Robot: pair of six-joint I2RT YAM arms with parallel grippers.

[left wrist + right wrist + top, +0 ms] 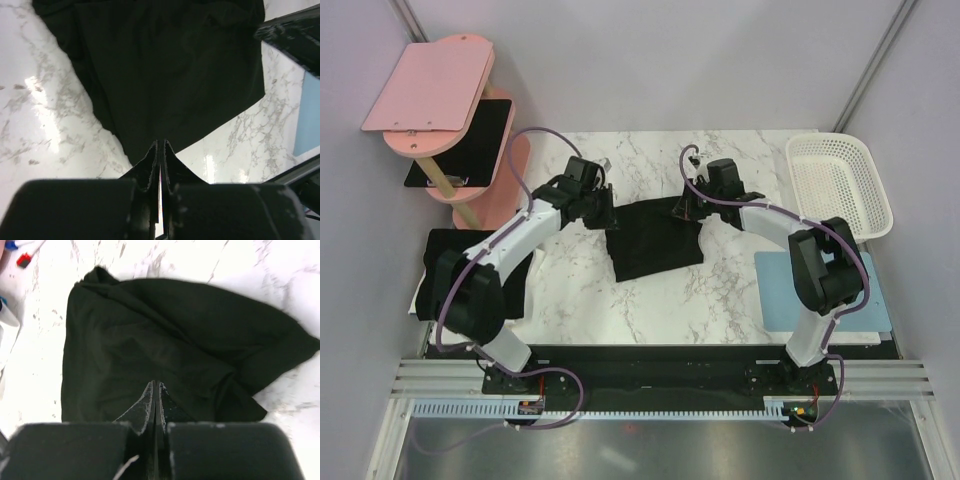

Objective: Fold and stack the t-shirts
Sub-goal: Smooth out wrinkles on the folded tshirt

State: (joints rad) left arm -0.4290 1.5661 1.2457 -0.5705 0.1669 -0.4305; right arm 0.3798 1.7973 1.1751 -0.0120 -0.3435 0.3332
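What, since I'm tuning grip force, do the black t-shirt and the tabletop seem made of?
The t-shirt: soft matte black fabric, likely cotton knit; it wrinkles and folds. The tabletop: hard glossy white surface with grey veins, mirroring lights; marble or printed laminate, cannot tell.

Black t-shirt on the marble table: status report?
Left claw and right claw both shut and empty above the black soft fabric t-shirt. Shirt rumpled, mid-table. Nothing lying on it.
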